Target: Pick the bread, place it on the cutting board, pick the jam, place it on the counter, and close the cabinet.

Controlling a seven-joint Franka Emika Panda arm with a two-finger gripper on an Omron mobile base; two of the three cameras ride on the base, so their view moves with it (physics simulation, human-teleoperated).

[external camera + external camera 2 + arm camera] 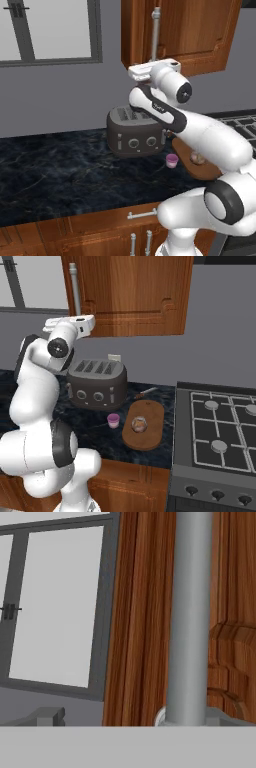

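The bread lies on the oval cutting board, and shows again as a roll on the board. The jam stands on the dark counter between board and toaster. My gripper is raised at the lower left corner of the cabinet, just below its grey bar handle. In the hand view the handle is very close. The gripper is open with nothing in it, its fingertips far apart.
A dark toaster sits on the counter under my hand. A stove adjoins the board's right side. A window is on the wall left of the cabinet. Wooden drawers run below the counter.
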